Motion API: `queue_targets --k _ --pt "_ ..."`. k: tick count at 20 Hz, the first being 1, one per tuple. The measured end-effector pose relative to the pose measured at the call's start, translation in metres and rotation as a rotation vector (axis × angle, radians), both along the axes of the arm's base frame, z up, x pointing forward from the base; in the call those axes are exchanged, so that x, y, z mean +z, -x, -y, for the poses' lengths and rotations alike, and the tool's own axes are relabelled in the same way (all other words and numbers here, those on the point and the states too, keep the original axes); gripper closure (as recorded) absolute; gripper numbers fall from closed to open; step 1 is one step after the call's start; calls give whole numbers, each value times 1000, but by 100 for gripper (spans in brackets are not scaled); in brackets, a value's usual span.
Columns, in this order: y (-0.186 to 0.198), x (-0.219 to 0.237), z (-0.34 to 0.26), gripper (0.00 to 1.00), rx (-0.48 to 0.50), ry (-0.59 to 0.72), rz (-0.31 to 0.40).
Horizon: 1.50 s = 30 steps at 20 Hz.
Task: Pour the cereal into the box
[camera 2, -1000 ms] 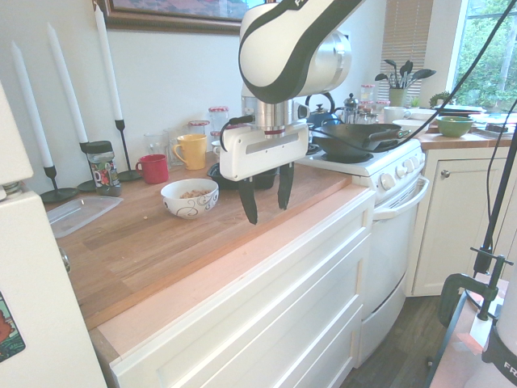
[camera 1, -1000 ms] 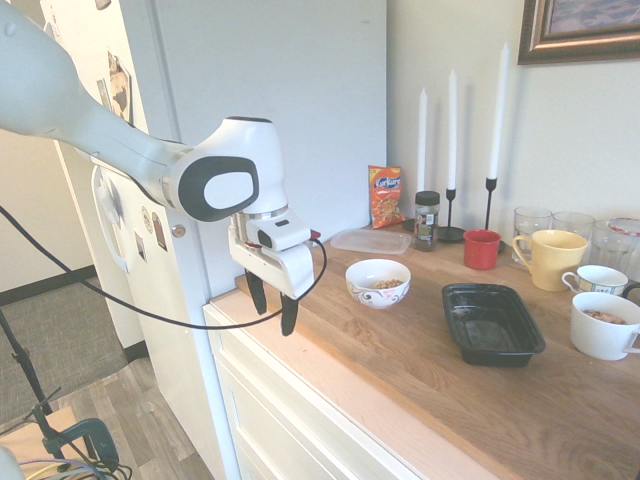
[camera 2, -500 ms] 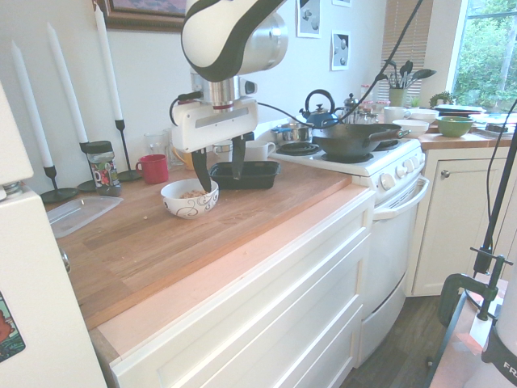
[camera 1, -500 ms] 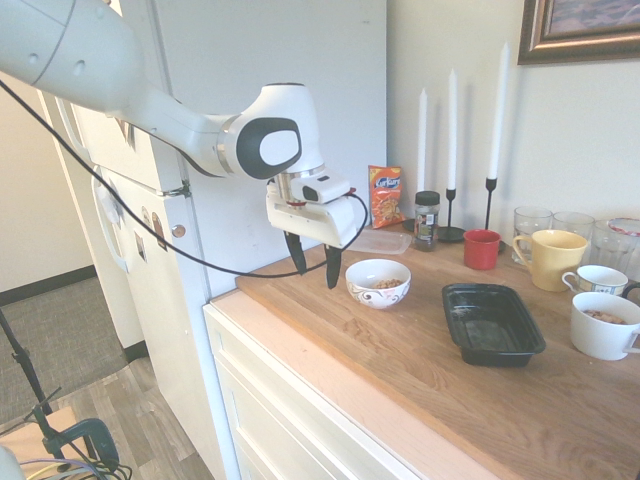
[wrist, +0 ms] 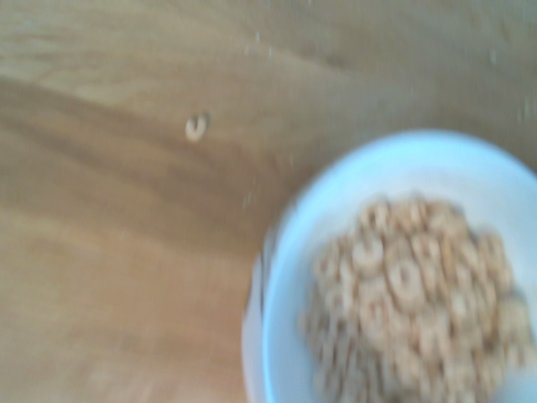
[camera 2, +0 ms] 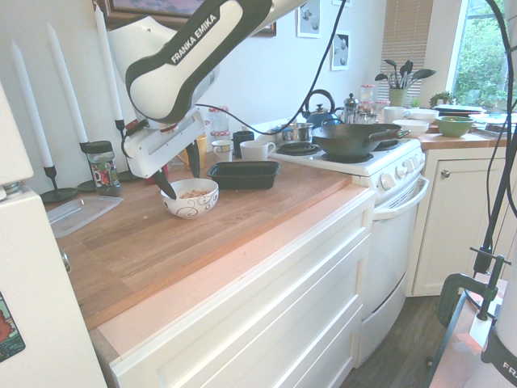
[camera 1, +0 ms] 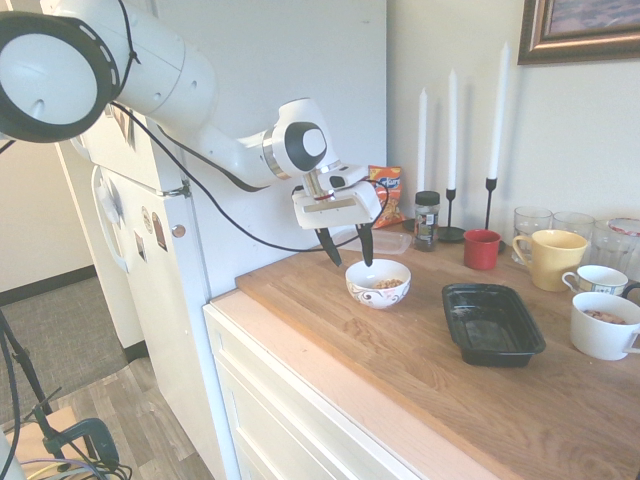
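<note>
Wrist view alone shows us one stray loop [wrist: 195, 127] beside the cereal [wrist: 415, 306]; second exterior reads "FRANKA EMIKA"; gripper [camera 1: 349, 254] spread wide, empty.

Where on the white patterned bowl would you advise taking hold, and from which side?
Probably the rim of the bowl, from above: it stands upright and open, the cereal sits low inside, and the open gripper hangs over the rim's fridge side.

Home kitchen: stove [camera 2: 367, 162], fridge [camera 1: 250, 120], wooden countertop [camera 1: 420, 370].
</note>
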State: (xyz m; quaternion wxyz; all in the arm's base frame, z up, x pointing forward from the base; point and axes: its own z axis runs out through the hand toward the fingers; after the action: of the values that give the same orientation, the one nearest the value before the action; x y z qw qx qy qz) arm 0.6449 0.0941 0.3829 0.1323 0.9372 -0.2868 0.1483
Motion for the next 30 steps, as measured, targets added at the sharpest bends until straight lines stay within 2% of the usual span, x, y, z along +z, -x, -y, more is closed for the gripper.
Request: queue_targets --k 4,12,13,19,30 --pt "-19 -27 -16 0 41 79 17" --pt "-43 -66 -38 0 93 138 11" --pt "-47 -66 -36 100 94 148 17" --pt "-63 -69 -28 100 83 187 25" --pt "-64 -76 -25 100 71 188 8"
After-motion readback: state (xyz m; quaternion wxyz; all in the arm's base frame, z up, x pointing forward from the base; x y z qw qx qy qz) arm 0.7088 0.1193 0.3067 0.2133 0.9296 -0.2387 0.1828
